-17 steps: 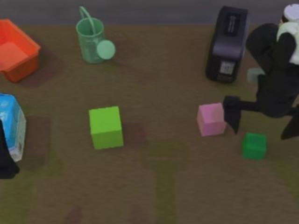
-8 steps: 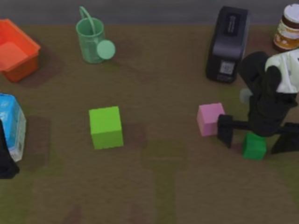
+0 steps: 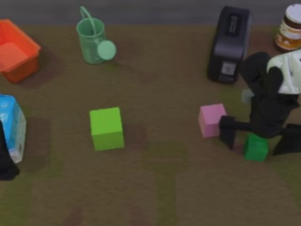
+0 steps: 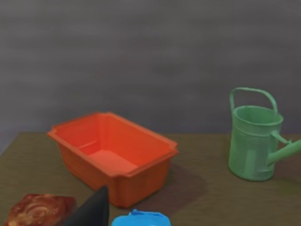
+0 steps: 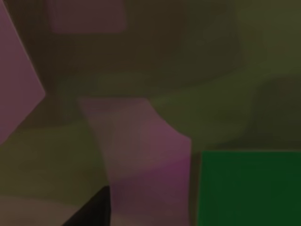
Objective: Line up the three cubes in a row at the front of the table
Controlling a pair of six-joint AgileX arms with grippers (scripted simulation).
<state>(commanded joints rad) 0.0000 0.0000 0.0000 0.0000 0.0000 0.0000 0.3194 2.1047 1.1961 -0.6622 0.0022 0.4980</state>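
Note:
The small dark green cube sits at the right of the table, between the spread fingers of my right gripper, which is open and straddles it without closing. The pink cube rests just left of that gripper's left finger. Farther left, near the middle, stands the large lime-green cube. The dim right wrist view shows the dark green cube, the pink cube and one black fingertip. My left gripper is parked at the left edge.
An orange bin and a green watering can stand at the back left, and a blue packet lies at the left edge. A black device and a brown jar are at the back right.
Over the second, my right gripper came forward and down from behind the pink cube until its fingers straddled the dark green cube; it has held still for the last half second.

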